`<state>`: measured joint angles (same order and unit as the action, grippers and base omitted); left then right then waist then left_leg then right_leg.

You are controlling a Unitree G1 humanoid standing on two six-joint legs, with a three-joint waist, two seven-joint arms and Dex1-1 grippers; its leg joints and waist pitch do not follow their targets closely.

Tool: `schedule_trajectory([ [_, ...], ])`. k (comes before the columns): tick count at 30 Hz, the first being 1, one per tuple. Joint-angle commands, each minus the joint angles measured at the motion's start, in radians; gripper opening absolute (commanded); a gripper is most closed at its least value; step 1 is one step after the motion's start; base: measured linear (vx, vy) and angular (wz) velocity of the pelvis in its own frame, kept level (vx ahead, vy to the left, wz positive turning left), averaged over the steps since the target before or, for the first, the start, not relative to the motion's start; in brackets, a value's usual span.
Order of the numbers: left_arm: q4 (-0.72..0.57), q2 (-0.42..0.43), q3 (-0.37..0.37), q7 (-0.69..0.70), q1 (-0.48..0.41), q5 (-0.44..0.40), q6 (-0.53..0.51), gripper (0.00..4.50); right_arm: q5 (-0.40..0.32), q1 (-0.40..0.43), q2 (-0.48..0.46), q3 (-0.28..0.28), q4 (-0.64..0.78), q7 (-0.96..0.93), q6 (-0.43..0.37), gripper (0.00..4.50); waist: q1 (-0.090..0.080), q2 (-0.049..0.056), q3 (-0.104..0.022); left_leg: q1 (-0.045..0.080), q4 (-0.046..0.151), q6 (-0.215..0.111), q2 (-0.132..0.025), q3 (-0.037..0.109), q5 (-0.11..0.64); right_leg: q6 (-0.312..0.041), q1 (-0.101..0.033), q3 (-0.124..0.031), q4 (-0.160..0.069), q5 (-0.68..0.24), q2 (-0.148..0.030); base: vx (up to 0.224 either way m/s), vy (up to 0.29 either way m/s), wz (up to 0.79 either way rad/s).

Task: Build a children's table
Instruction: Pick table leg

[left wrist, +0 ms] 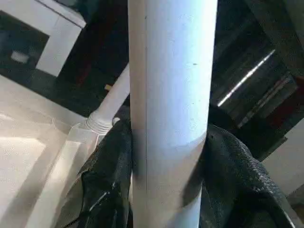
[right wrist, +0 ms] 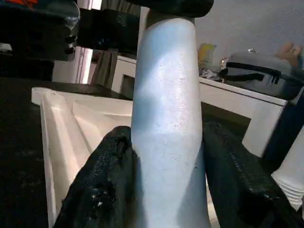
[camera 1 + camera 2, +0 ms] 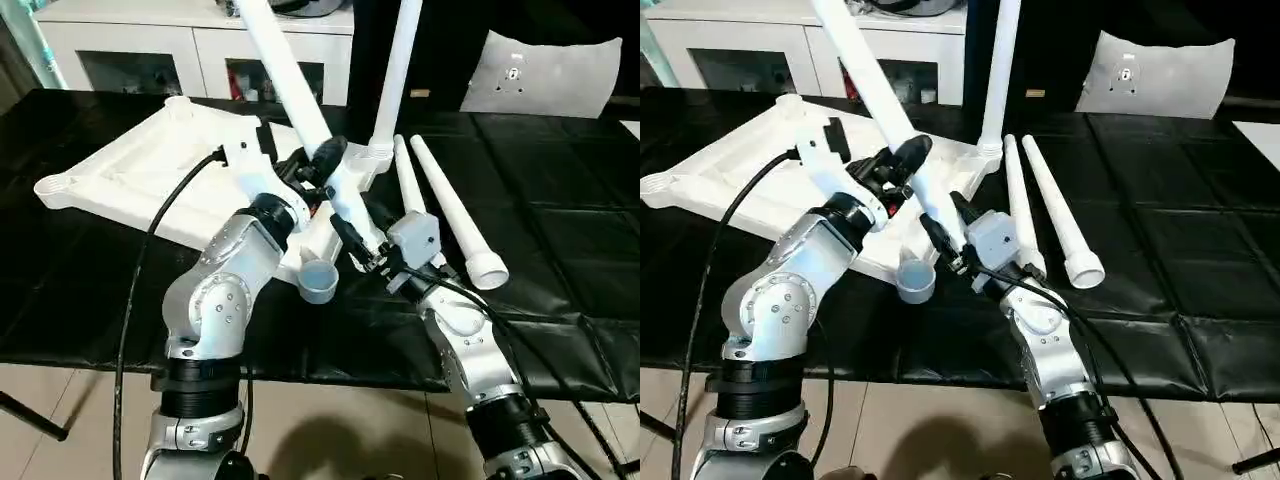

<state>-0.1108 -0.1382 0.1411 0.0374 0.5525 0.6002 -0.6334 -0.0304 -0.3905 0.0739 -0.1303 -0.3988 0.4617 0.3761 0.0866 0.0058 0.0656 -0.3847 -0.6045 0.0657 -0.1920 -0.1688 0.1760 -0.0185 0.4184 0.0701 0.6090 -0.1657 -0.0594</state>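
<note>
The white table top [image 3: 120, 170] lies upside down on the black table, ribs facing up. One leg [image 3: 397, 70] stands upright in its far right corner socket. A second leg [image 3: 290, 80] leans steeply over the top, and both grippers hold it. My left gripper [image 3: 325, 160] is shut on its middle, with fingers [image 1: 109, 180] pressed against both sides of the leg [image 1: 171, 95]. My right gripper [image 3: 358, 238] is shut on it lower down, and the fingers [image 2: 107, 180] flank the leg [image 2: 166, 118]. The near corner socket [image 3: 318, 280] is empty. Two loose legs [image 3: 455, 215] lie to the right.
A white cabinet [image 3: 190, 50] with shelves stands behind the table, and a pale, curved object [image 3: 540, 75] leans at the back right. A black cable [image 3: 160, 220] loops over the table top from my left arm. The table's front edge [image 3: 330, 375] runs just past my elbows.
</note>
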Motion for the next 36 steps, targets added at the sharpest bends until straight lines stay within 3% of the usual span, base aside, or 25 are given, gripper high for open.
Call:
schedule_trajectory([
  [1, 0.012, -0.053, 0.073, -0.044, 0.013, 0.119, -0.015, 1.82, 0.006, -0.020, -0.004, -0.014, -0.003, 0.000, 0.024, 1.90, -0.003, -0.014, -0.077, 0.006, 0.056, -0.058, -0.022, 0.002, 0.178, -0.135, -0.064, -0.041, -0.077, -0.253, -0.062, 0.000, 0.000, 0.00],
  [6, 0.024, -0.060, 0.104, -0.059, 0.021, 0.146, -0.021, 1.82, 0.009, -0.027, -0.005, -0.016, -0.007, 0.002, 0.020, 1.90, -0.003, -0.014, -0.077, 0.006, 0.057, -0.061, -0.021, 0.003, 0.189, -0.113, -0.061, -0.040, -0.080, -0.286, -0.060, 0.000, 0.000, 0.00],
  [9, 0.023, -0.028, 0.077, -0.032, 0.020, 0.100, -0.019, 1.82, 0.013, -0.034, -0.003, -0.017, -0.014, 0.003, 0.013, 1.90, -0.003, -0.014, -0.077, 0.007, 0.059, -0.063, -0.024, 0.005, 0.190, -0.103, -0.060, -0.040, -0.081, -0.290, -0.060, 0.000, 0.000, 0.00],
  [11, 0.018, -0.014, 0.058, -0.019, 0.020, 0.072, -0.019, 1.82, 0.017, -0.040, -0.003, -0.010, -0.021, -0.008, 0.020, 2.59, -0.003, -0.013, -0.077, 0.008, 0.059, -0.060, -0.024, 0.004, 0.192, -0.103, -0.059, -0.041, -0.081, -0.290, -0.062, 0.000, 0.000, 0.00],
  [16, 0.014, 0.010, 0.036, -0.008, 0.032, 0.037, -0.002, 1.81, -0.030, -0.042, -0.003, -0.006, -0.004, 0.039, -0.001, 2.99, -0.002, -0.011, -0.078, 0.007, 0.058, -0.067, -0.025, 0.005, 0.181, -0.111, -0.061, -0.042, -0.076, -0.259, -0.062, 0.000, 0.000, 0.00],
  [17, 0.018, 0.025, 0.031, -0.007, 0.041, 0.026, 0.007, 1.80, -0.060, -0.037, -0.006, -0.008, 0.010, 0.072, -0.020, 3.09, -0.003, -0.006, -0.078, 0.008, 0.059, -0.068, -0.025, 0.006, 0.183, -0.117, -0.062, -0.041, -0.075, -0.253, -0.061, 0.000, 0.000, 0.00],
  [23, 0.054, 0.082, 0.031, 0.020, 0.070, -0.007, 0.025, 1.80, -0.093, -0.026, 0.007, -0.002, 0.049, 0.107, -0.048, 3.66, -0.002, -0.008, -0.078, 0.009, 0.060, -0.061, -0.026, 0.006, 0.176, -0.127, -0.062, -0.043, -0.074, -0.243, -0.063, 0.000, 0.000, 0.00],
  [26, 0.086, 0.149, 0.015, 0.060, 0.081, -0.054, 0.034, 1.80, -0.212, -0.004, 0.010, 0.036, 0.129, 0.142, -0.162, 3.86, -0.001, -0.007, -0.078, 0.012, 0.061, -0.069, -0.025, 0.006, 0.180, -0.121, -0.062, -0.044, -0.076, -0.245, -0.060, 0.000, 0.000, 0.00],
  [28, 0.094, 0.165, 0.013, 0.069, 0.084, -0.063, 0.036, 1.80, -0.242, -0.001, 0.010, 0.048, 0.149, 0.143, -0.191, 4.02, -0.001, -0.005, -0.080, 0.012, 0.062, -0.060, -0.027, 0.008, 0.178, -0.121, -0.062, -0.043, -0.074, -0.246, -0.062, 0.000, 0.000, 0.00],
  [35, 0.127, 0.265, 0.029, 0.170, 0.118, -0.012, -0.031, 1.80, -0.448, -0.020, 0.094, 0.163, 0.253, 0.100, -0.619, 4.43, 0.001, -0.008, -0.080, 0.014, 0.061, -0.040, -0.024, 0.006, 0.152, -0.134, -0.064, -0.044, -0.070, -0.232, -0.062, 0.000, 0.000, 0.00],
  [36, 0.127, 0.265, 0.029, 0.170, 0.118, -0.012, -0.031, 1.80, -0.448, -0.020, 0.094, 0.163, 0.253, 0.100, -0.619, 4.43, 0.003, -0.007, -0.081, 0.014, 0.061, -0.037, -0.023, 0.006, 0.143, -0.138, -0.065, -0.045, -0.069, -0.229, -0.063, 0.000, 0.000, 0.00],
])
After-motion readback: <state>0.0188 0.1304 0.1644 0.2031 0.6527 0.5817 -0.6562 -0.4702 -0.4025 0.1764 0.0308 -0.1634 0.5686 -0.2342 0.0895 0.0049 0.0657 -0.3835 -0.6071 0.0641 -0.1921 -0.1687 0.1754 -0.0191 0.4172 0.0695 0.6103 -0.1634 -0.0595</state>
